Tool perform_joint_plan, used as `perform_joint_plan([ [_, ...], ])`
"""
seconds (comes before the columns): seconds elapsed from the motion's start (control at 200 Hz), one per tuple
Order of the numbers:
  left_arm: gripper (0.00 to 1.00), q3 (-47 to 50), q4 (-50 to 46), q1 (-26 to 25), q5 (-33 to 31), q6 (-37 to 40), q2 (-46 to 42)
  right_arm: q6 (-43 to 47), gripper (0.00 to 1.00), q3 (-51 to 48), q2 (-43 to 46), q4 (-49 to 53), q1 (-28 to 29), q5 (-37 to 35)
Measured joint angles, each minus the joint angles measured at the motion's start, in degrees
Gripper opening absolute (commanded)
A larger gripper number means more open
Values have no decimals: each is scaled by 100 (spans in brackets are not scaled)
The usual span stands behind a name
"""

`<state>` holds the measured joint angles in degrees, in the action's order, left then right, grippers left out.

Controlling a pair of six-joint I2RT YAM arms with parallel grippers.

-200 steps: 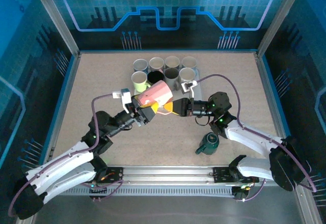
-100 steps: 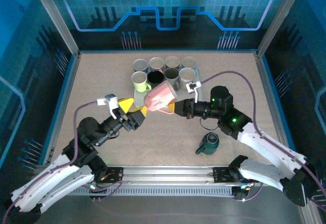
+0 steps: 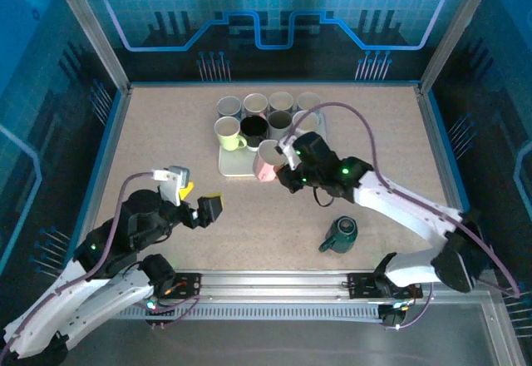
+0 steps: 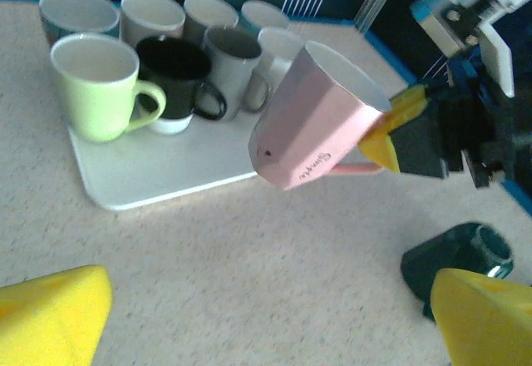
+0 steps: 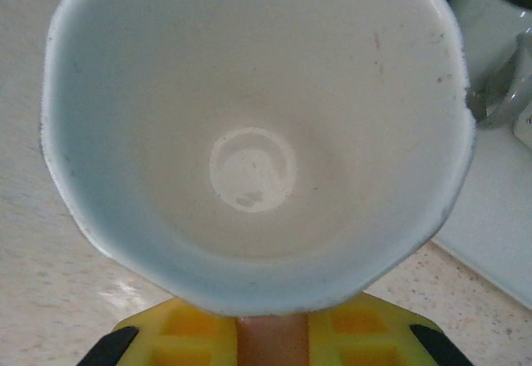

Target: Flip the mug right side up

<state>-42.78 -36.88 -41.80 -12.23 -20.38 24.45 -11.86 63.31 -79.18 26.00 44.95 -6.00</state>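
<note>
Handle of pink mug pinched by right fingers; tilted, mouth up, above near edge of tray; left fingers spread, well apart; beware pivoting about handle during lowering, clipping tray or grey mug.

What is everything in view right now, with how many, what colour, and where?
pink faceted ceramic mug: one, pink, white inside, tilted in the air over the middle of the tray's near edge
white rectangular tray: one, white, mid-table
lime green ceramic mug: one, tray's front left
black ceramic mug: one, beside the lime one
grey and white ceramic mugs: six, rest of the tray
dark green mug: one, on the table, near right
speckled beige table: one
left gripper: yellow fingers, open, empty, near left
right gripper: yellow fingers, shut on the pink mug's handle
</note>
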Motion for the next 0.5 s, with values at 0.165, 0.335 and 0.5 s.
perform_joint_plan([
  [0.165,99,109,-195,-4,2,2,-101,271,0,490,-903,-17,4,-313],
  [0.335,99,157,-232,-4,13,26,-79,407,0,881,-1558,-181,4,-595],
  [0.5,99,173,-229,-4,68,109,-70,546,0,1130,-2068,-402,4,-876],
])
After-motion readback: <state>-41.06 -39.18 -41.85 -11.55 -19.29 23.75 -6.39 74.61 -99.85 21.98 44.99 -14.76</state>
